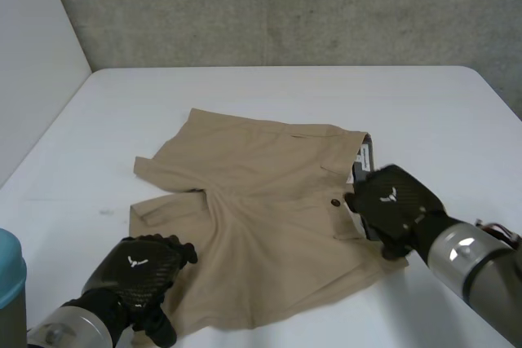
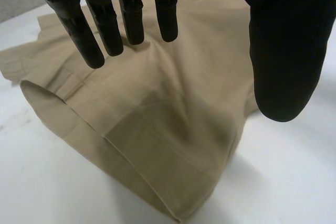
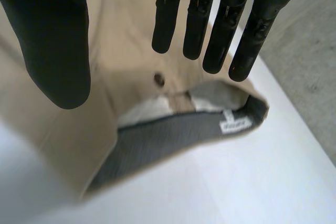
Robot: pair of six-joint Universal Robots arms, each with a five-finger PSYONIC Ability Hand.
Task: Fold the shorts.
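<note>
Shorts [image 1: 261,218], tan, flat in the middle of the white table [image 1: 408,103]. Waist end at 3 o'clock. Two legs out to the other side, the far leg toward 10 o'clock and the near leg toward 7 o'clock.

Left hand [image 1: 134,270] at 7 o'clock, over the end of the near leg, right by its hem. Seen from the left wrist: fingers [image 2: 107,30] straight and a little spread, thumb [image 2: 286,51] held wide apart, nothing pinched. Leg cloth just under the fingertips. Hard to tell whether touching the cloth or just above it.

Right hand [image 1: 395,201] at 4 o'clock, over the waist end of the shorts, just beside a small dark button [image 1: 335,201]. Seen from the right wrist: fingers straight and side by side, thumb well apart from them, nothing held. Button near the fingertips. Under the palm, waistband open a little, with grey lining [image 3: 173,140] and a small white tag [image 3: 234,125] showing.

Both hands on the near side of the shorts, well apart, with flat tan cloth between them.
</note>
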